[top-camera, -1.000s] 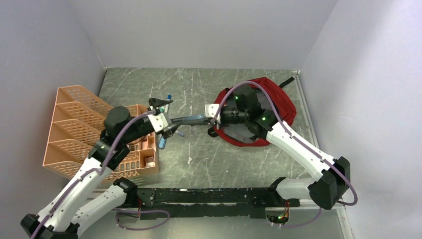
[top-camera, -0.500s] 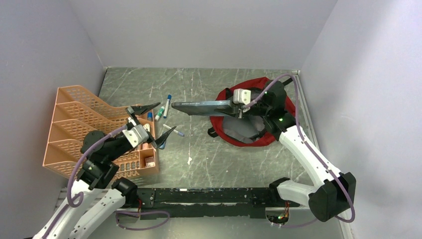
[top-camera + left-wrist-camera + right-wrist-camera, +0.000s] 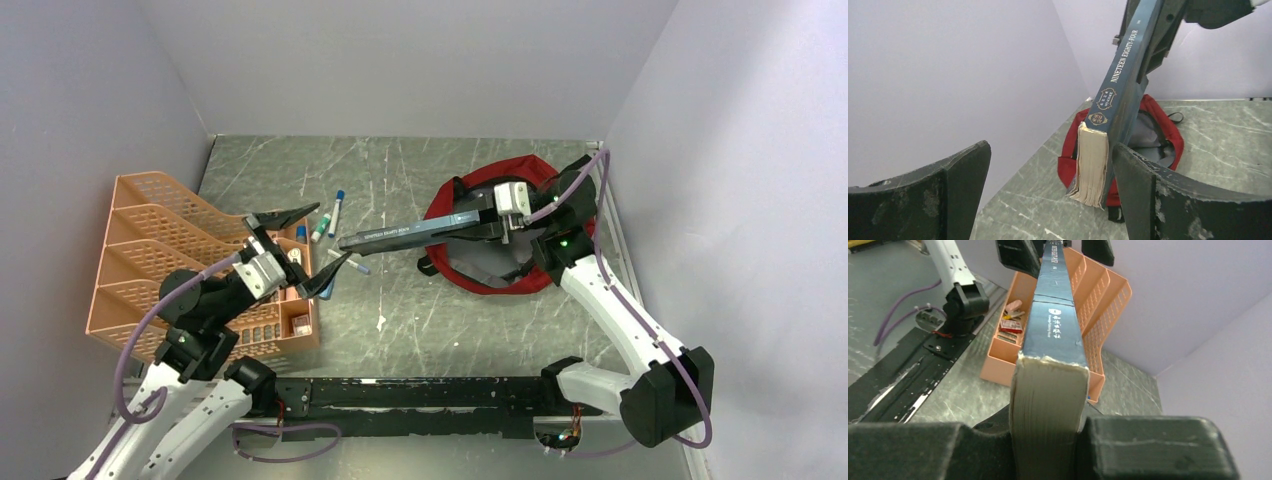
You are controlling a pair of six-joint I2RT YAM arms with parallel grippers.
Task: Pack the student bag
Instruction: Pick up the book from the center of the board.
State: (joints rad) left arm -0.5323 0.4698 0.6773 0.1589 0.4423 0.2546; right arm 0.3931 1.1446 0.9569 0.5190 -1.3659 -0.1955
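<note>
The student bag (image 3: 522,163) lies open at the right of the table, red with grey lining; it also shows in the left wrist view (image 3: 1068,166). My right gripper (image 3: 482,221) is shut on one end of a dark blue book (image 3: 410,233) and holds it above the bag's left edge, its free end pointing left. The spine (image 3: 1122,75) faces the left wrist camera. In the right wrist view the page edge (image 3: 1048,400) sits clamped between both pads. My left gripper (image 3: 333,233) is open and empty, just left of the book's free end.
An orange mesh organiser (image 3: 150,250) with small items stands at the left, close under the left arm. Several markers (image 3: 337,212) lie on the table between organiser and bag. Grey walls close in the sides and back.
The left gripper opened slightly wider and drew back toward the organiser. The right arm carried the book up and a little right toward the bag.
</note>
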